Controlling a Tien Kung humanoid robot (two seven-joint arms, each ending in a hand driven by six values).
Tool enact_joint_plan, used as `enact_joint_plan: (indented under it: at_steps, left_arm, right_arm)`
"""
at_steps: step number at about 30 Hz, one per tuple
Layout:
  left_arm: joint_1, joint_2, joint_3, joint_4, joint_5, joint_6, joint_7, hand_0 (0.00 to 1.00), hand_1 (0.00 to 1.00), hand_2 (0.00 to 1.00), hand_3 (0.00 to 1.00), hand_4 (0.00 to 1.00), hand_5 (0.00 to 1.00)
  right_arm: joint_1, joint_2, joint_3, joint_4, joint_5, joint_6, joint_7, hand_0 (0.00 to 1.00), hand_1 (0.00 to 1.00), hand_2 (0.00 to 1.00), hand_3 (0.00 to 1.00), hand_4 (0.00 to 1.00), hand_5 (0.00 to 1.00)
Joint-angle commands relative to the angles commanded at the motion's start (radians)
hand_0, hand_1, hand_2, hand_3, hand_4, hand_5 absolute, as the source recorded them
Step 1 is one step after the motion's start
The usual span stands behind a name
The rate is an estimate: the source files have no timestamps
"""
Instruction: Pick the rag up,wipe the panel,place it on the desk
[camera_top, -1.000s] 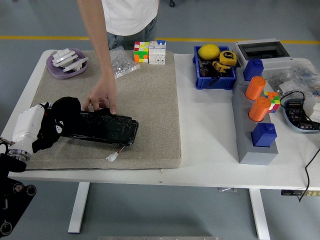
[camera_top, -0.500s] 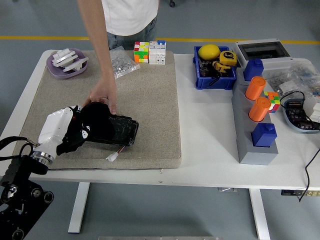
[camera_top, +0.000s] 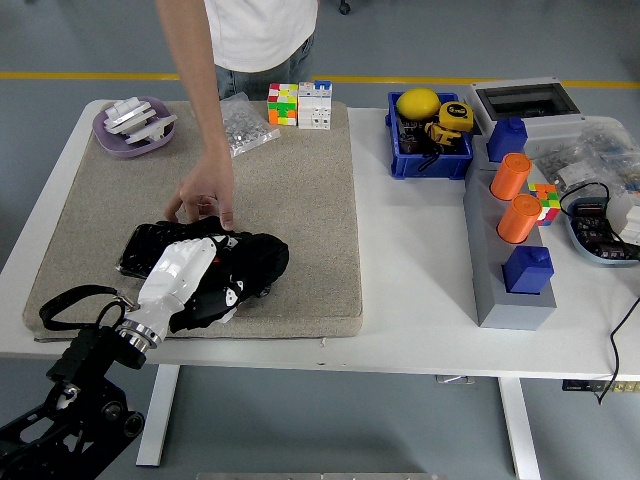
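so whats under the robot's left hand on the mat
The left hand presses a black rag onto the dark panel; the panel's right part is covered.

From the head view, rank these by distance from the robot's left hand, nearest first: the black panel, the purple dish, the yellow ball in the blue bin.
1. Black panel: directly under the left hand, on the tan mat.
2. Purple dish: far-left corner of the mat.
3. Yellow ball: in the blue bin, far right of the mat.

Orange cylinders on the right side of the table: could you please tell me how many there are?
2. One orange cylinder stands on the grey block, beside the blue bin; the other sits just nearer on that block. None seems hidden.
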Motion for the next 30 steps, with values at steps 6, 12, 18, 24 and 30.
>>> enact_joint_plan:
  at_steps: [6, 12, 18, 24, 30]
  left_arm:
    - [-0.001, -0.002, 0.007, 0.003, -0.002, -0.001, 0.003, 0.257, 0.243, 0.500, 0.457, 0.121, 0.002]
    - [0.002, -0.007, -0.007, 0.017, -0.010, 0.005, -0.001, 0.257, 0.244, 0.499, 0.456, 0.119, 0.002]
    - [0.003, -0.015, -0.023, 0.035, -0.013, 0.010, -0.004, 0.257, 0.243, 0.498, 0.456, 0.119, 0.002]
    - [0.006, -0.026, -0.050, 0.057, -0.010, 0.012, -0.006, 0.258, 0.245, 0.498, 0.456, 0.121, 0.002]
    - [0.008, -0.029, -0.087, 0.085, -0.007, 0.012, -0.005, 0.258, 0.247, 0.499, 0.459, 0.129, 0.002]
  right_arm:
    - [-0.001, 0.002, -0.003, 0.000, 0.004, 0.001, 0.001, 0.528, 0.572, 0.658, 0.557, 0.945, 0.396]
    - [0.001, 0.002, 0.005, 0.000, -0.005, 0.002, 0.002, 0.529, 0.572, 0.658, 0.557, 0.947, 0.398]
    - [0.001, 0.001, 0.009, 0.000, -0.010, 0.001, 0.001, 0.529, 0.571, 0.658, 0.557, 0.948, 0.399]
    - [0.000, 0.001, 0.014, 0.000, -0.015, 0.001, 0.001, 0.529, 0.572, 0.658, 0.560, 0.949, 0.398]
    - [-0.001, 0.000, 0.014, 0.000, -0.019, 0.001, 0.001, 0.529, 0.572, 0.658, 0.559, 0.950, 0.400]
